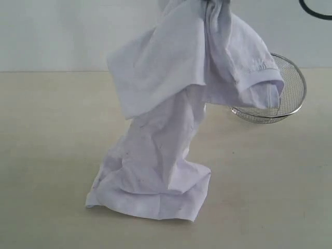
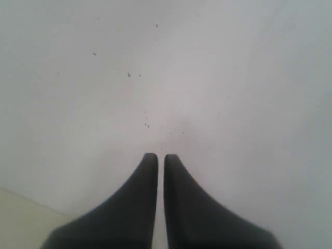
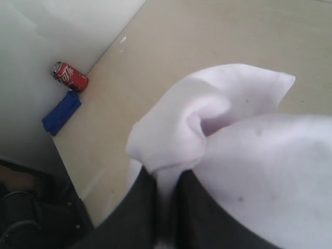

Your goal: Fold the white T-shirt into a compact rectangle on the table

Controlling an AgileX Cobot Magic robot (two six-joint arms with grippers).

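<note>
The white T-shirt hangs crumpled from above the exterior view's top edge. Its lower end is bunched on the table, and one sleeve droops to the right. My right gripper is shut on a fold of the white T-shirt, high above the table. My left gripper is shut, with only a thin pale slit between its dark fingers. A whitish, speckled surface fills its view, and no cloth is pinched there. Neither gripper shows in the exterior view.
A round wire-mesh basket stands behind the hanging sleeve at the right. A red can and a blue object lie at the table's edge by the wall. A black cable loops at the top right.
</note>
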